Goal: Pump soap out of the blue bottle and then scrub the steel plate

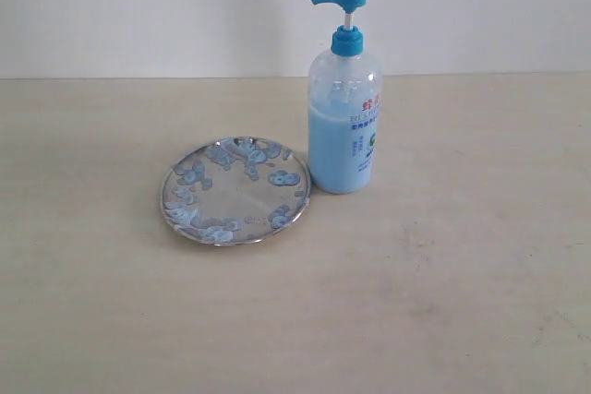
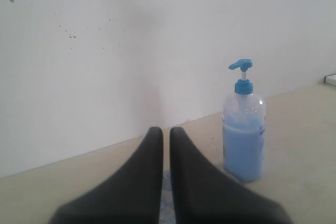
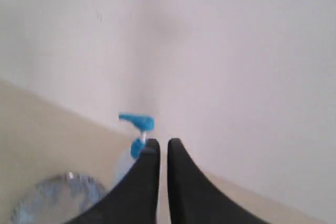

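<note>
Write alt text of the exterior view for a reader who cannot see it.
A clear pump bottle of pale blue soap stands upright on a beige table, close beside a round steel plate on its left, dotted with bluish blobs.

Bright, even light; weak shadows; steel plate (image 1: 236,197) glinting; right wrist view blurred.

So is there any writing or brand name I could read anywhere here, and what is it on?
Label on the blue bottle: red characters at the top, lines of blue print and a green mark below, all too small and blurred to read.
Steel plate: no writing visible.
So no text can be quoted from any view.
</note>
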Tool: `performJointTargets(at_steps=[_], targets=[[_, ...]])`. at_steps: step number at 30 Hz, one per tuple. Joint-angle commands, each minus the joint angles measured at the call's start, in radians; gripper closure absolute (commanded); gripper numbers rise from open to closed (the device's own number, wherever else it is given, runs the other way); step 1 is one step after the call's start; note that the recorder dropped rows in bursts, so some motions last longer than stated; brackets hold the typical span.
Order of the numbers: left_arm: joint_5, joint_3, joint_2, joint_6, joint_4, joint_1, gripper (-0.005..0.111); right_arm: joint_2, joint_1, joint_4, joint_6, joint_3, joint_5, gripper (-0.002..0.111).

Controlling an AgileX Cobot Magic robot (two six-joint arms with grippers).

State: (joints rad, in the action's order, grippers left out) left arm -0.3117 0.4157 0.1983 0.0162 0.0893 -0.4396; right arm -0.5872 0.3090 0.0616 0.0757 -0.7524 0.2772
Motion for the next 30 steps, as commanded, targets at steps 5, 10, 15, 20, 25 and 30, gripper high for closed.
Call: performJointTargets(at_steps=[5,10,15,20,25,30], targets=[[-0.009,-0.004,-0.005,0.014,0.005,-0.002,0.103,0.441,0.002,-0.165,-0.100,0.680,-0.570,0.107],[-0.039,-0.004,-0.005,0.014,0.005,-0.002,0.103,0.398,0.002,-0.184,-0.154,0.748,-0.432,0.107],[-0.068,-0.045,-0.003,0.044,-0.003,-0.002,0.103,0.384,0.002,-0.184,-0.158,0.752,-0.299,0.107],[-0.097,-0.084,-0.003,0.172,-0.003,-0.002,0.103,0.384,0.002,-0.184,-0.156,0.752,-0.277,0.107],[-0.104,-0.120,-0.003,0.208,-0.003,-0.002,0.103,0.384,0.002,-0.184,-0.154,0.752,-0.277,0.107],[-0.115,-0.159,0.001,0.245,-0.003,-0.002,0.103,0.504,-0.019,-0.184,-0.156,0.752,-0.249,0.107]])
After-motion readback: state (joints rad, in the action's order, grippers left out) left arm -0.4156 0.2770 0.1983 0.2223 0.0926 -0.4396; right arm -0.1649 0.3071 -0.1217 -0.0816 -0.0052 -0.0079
